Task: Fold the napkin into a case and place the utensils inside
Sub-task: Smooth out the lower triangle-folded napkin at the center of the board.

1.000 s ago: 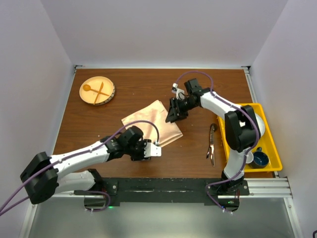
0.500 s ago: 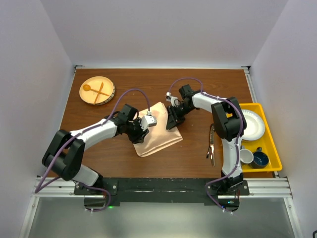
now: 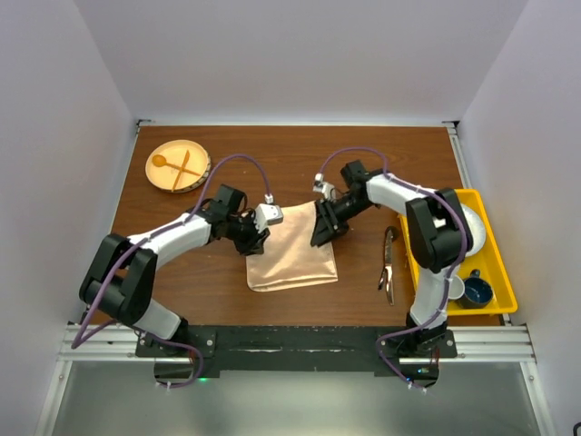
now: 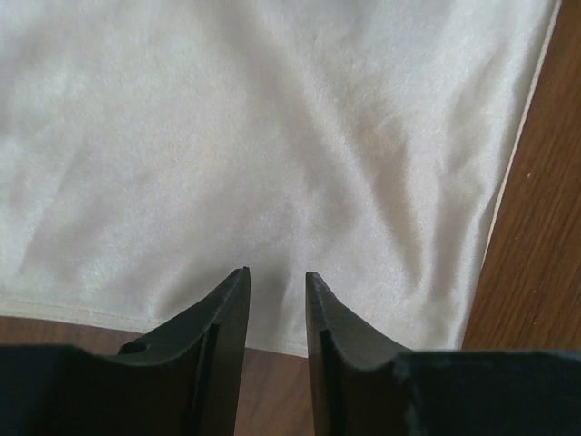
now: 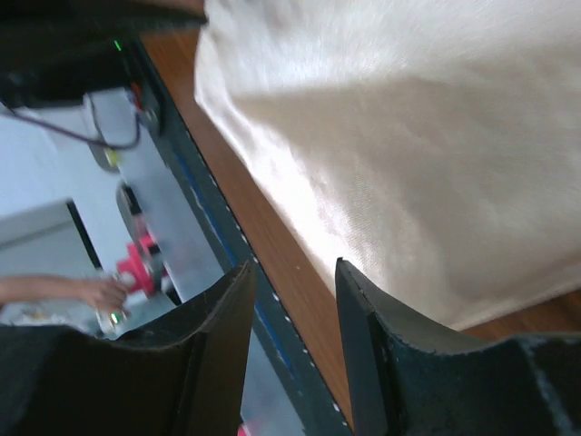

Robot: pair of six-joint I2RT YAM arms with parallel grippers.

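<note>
Lying folded flat on the desk (image 3: 172, 263), napkin (image 3: 292, 261); left hand (image 3: 258, 238) at its left edge, fingers (image 4: 222, 313) narrowly apart, nothing pinched; right hand (image 3: 321, 234) at right edge, likewise gapped; utensils (image 3: 388, 265) apart on its right

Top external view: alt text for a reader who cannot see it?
Left gripper and right gripper flank a folded peach satin napkin on a wooden table. Dark utensils lie to its right beside a yellow bin; a wooden plate sits far left.

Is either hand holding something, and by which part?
Nothing is held. The left hand and the right hand stand open at the left and right edges of the napkin.
</note>
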